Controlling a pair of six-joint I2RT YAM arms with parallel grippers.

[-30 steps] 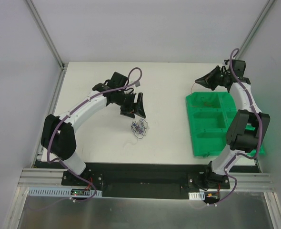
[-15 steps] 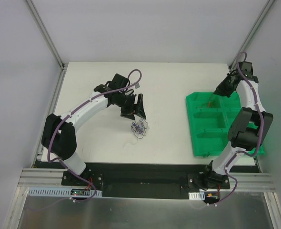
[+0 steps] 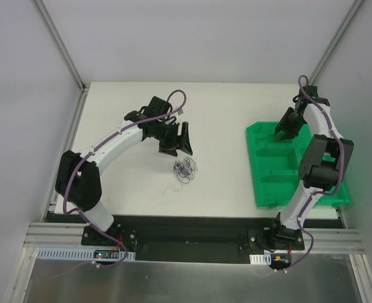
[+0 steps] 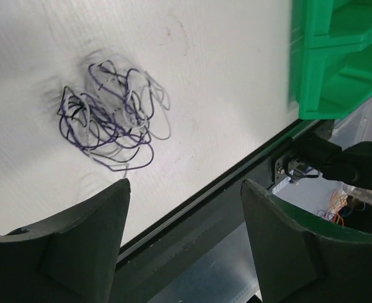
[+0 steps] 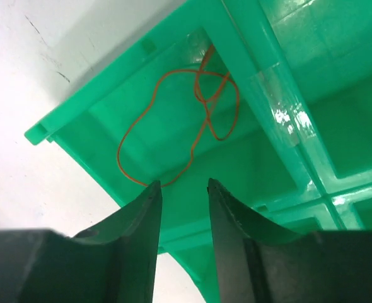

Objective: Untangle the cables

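A small knot of dark, purplish and whitish cables [image 3: 185, 168] lies on the white table [image 3: 129, 183]; the left wrist view shows the same tangle [image 4: 110, 117]. My left gripper [image 3: 180, 140] hovers just behind it, jaws wide open and empty [image 4: 185, 189]. One red-orange cable [image 5: 205, 120] lies in loose loops on the floor of the far-left compartment of the green tray [image 5: 66, 120]. My right gripper [image 3: 282, 130] hangs over that compartment. Its jaws [image 5: 183, 183] stand a little apart with nothing between them, and the orange loop passes close by the left fingertip [image 5: 153, 189].
The green divided tray [image 3: 267, 192] sits at the right of the table, and the right arm reaches over it. In the left wrist view its corner [image 4: 337, 57] shows at the upper right, with the table's black front rail [image 4: 224, 202] below.
The right arm swung from behind the tray's far-left corner down over its far compartment and its jaws parted; the orange cable now lies in the tray. The left arm barely moved.
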